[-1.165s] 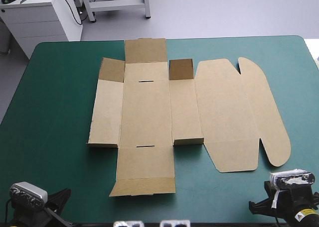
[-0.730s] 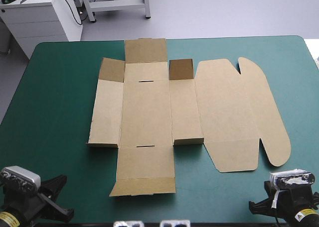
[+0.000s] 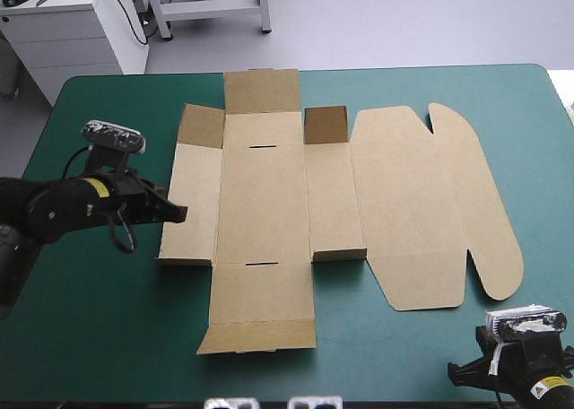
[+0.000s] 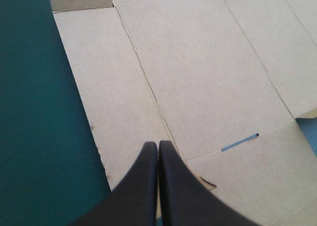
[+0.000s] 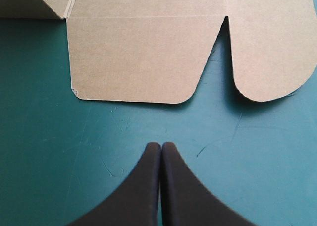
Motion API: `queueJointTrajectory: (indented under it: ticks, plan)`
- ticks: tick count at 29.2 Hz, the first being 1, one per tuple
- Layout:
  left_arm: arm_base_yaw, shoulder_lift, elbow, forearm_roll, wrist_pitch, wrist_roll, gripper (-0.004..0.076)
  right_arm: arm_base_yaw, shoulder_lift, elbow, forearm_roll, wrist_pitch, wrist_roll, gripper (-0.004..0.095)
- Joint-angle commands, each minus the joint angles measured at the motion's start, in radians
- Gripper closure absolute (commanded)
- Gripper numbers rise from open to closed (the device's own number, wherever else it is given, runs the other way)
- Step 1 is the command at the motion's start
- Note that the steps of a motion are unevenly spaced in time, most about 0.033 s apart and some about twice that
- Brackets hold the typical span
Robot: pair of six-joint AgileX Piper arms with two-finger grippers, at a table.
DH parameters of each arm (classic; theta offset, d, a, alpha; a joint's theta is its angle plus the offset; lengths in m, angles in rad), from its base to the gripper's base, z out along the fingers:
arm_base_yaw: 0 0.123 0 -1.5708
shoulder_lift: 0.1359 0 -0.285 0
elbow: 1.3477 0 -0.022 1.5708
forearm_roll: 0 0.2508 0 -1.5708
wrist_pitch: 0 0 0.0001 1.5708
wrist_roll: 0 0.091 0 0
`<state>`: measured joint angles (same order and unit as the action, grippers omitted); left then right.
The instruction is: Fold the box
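Now at the box's left edge, left claw empty

Furthest left, my left claw (image 3: 178,213) points rightward at the box (image 3: 269,194), its fingers pressed together into one point and holding nothing. Its tip sits at the outer edge of the left panel (image 3: 193,203), about midway along; it is well above the board, not touching it. That panel's long axis runs from the near side of the table (image 3: 90,319) to the far side, square across the claw's line. The board therefore lies straight ahead of the tip. The box lies flat mid-table, its greater length running left to right, with two small far flaps standing up. Far right, my right claw (image 5: 161,145) is likewise closed on nothing, near the table's near edge with the rounded lid flaps ahead of it. So the left arm is the nearer one. Against the earlier frames, the left arm has swung up from the near-left corner; the right arm and the sheet have not shifted.
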<state>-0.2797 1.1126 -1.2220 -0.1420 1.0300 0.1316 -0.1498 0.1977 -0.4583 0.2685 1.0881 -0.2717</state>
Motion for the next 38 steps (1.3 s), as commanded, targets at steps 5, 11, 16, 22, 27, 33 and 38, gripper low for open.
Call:
queueJointTrajectory:
  ticks: [5, 11, 16, 22, 27, 33, 38]
  plan:
    - [0.164, 0.205, -0.138, -0.206, -0.058, 0.073, 0.0732, 0.003, 0.013, -0.023, 0.007, -0.057, -0.007, 0.0928]
    - [0.493, 0.300, -0.153, -0.552, 0.040, 0.275, 0.0732, 0.003, 0.013, -0.023, 0.007, -0.057, -0.007, 0.0928]
    - [0.682, 0.398, -0.153, -0.727, 0.147, 0.346, 0.0732, 0.003, 0.013, -0.023, 0.007, -0.057, -0.007, 0.0928]
    - [0.705, 0.499, -0.151, -0.705, 0.226, 0.397, 0.0732, 0.003, 0.013, -0.023, 0.007, -0.057, -0.007, 0.0928]
    - [0.705, 0.545, -0.151, -0.731, 0.255, 0.427, 0.0724, 0.003, 0.013, -0.023, 0.007, -0.057, -0.007, 0.0928]
    - [0.703, 0.566, -0.151, -0.684, 0.256, 0.418, 0.0500, 0.003, 0.013, -0.023, 0.007, -0.057, -0.007, 0.0928]
    - [0.694, 0.585, -0.141, -0.676, 0.260, 0.400, 0.0259, 0.003, 0.015, -0.023, 0.007, -0.057, -0.007, 0.0928]
